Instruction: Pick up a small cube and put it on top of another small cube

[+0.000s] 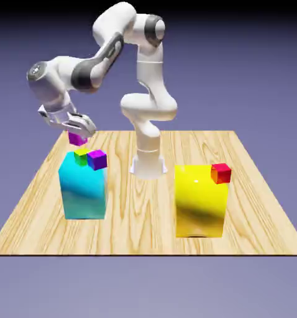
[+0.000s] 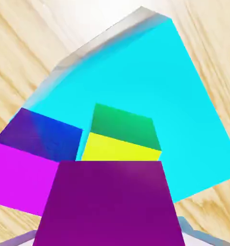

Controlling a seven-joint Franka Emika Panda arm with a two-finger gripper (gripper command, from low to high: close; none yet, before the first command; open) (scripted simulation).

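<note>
The magenta cube (image 1: 76, 138) sits clamped between the jaws of the gripper (image 1: 80, 131), lifted clear of everything below. In the hand view the magenta cube (image 2: 107, 204) fills the lower middle and hides the fingertips. It hangs just above the lime cube (image 1: 81, 154), slightly to the exterior view's left of it, not touching. The lime cube (image 2: 121, 135) rests on the top face of the cyan block (image 1: 84, 186), with a purple cube (image 1: 97, 159) close to it on the exterior view's right. Well apart, on the right side of the wooden table (image 1: 145, 236), stands a yellow block (image 1: 201, 202) with a red cube (image 1: 220, 173) at its far right top corner.
</note>
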